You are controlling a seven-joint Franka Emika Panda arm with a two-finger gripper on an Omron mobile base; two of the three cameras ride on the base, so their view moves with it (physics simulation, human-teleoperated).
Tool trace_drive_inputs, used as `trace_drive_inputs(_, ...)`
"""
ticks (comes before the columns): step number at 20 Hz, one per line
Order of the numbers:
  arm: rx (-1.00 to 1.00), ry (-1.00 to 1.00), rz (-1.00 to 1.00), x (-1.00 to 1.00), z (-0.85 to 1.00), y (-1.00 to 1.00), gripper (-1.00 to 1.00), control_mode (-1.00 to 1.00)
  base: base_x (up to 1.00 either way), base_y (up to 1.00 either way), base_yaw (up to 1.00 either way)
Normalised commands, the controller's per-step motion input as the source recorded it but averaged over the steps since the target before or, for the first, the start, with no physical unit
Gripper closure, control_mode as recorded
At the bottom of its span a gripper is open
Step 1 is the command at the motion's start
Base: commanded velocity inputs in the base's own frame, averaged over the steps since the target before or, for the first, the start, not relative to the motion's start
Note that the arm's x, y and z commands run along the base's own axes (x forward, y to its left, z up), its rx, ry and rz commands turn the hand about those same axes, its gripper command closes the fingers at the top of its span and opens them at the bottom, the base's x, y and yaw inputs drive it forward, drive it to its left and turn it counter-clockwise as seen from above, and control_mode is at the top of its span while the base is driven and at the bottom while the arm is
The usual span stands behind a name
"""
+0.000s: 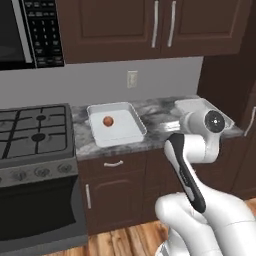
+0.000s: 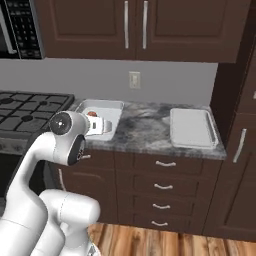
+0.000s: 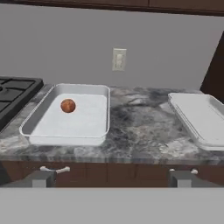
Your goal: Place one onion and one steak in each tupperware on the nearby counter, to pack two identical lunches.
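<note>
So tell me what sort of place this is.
A home kitchen, rendered. A black gas stove sits beside a marbled counter over dark drawers, with a microwave above the stove. Two white containers rest on the counter, the left one holding an onion.

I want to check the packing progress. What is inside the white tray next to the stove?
The left tray holds one small round reddish-brown onion near its back left corner. Its floor is otherwise bare; no steak shows. The near wall covers a thin strip of the floor.
</note>
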Motion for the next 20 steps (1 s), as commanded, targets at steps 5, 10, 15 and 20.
trace_drive_inputs(5, 0.00, 0.00, 0.00, 0.00, 0.00, 0.00, -1.00, 1.00, -0.56, -0.60, -0.47)
trace_drive_inputs(10, 0.00, 0.00, 0.00, 0.00, 0.00, 0.00, -1.00, 1.00, -0.05, -0.70, -0.61)
trace_drive_inputs(15, 0.00, 0.00, 0.00, 0.00, 0.00, 0.00, -1.00, 1.00, 0.00, -0.51, -0.62)
trace_drive_inputs(20, 0.00, 0.00, 0.00, 0.00, 0.00, 0.00, -1.00, 1.00, 0.02, 0.10, -0.60)
